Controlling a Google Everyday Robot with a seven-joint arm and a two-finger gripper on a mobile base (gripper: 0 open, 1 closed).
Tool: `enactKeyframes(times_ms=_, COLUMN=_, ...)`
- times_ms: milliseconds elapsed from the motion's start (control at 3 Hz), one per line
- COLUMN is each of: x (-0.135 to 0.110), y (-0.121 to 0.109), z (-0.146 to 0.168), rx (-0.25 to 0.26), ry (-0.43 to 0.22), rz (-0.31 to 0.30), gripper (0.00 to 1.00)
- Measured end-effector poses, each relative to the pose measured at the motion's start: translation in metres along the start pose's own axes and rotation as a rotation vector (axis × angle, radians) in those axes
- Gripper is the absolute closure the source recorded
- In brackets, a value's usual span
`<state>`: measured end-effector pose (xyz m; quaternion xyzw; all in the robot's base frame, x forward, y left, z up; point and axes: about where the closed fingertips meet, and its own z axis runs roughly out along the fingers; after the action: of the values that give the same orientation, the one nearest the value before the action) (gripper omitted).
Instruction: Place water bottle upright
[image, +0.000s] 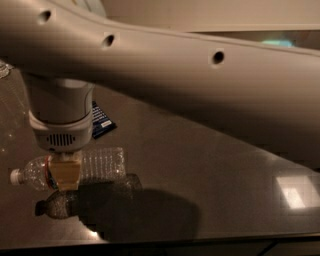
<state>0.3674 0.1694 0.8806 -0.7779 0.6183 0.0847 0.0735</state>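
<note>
The water bottle (102, 162) is a clear ribbed bottle lying on its side, with its white cap (16, 176) pointing left and a red-orange label edge beside the fingers. My gripper (65, 172) comes straight down from the white wrist and is shut around the bottle near its neck end; a beige finger (65, 170) covers its front. The bottle hangs a little above the dark glossy table (200, 165), with its shadow (57, 205) separate below it. My big white arm fills the upper part of the view.
A dark blue packet (102, 121) lies on the table behind the wrist. A bright window reflection (292, 192) shows at the right. The table's front edge (200, 240) runs along the bottom. Something clear (3, 70) sits at the far left edge.
</note>
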Motion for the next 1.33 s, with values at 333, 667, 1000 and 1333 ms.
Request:
enactKeyframes(times_ms=333, x=0.016, y=-0.009, z=-0.048, rx=0.007, ry=-0.154, rz=-0.014, gripper=1.00)
enactKeyframes(times_ms=667, x=0.027, y=-0.015, z=-0.084, rx=0.005, ry=-0.328, rz=-0.051, gripper=1.00)
enactKeyframes(times_ms=1000, x=0.032, y=-0.014, z=-0.116, rx=0.014, ry=-0.532, rz=-0.099, gripper=1.00)
enactKeyframes(times_ms=1333, x=0.034, y=-0.010, z=-0.136, rx=0.023, ry=-0.711, rz=-0.115, gripper=1.00)
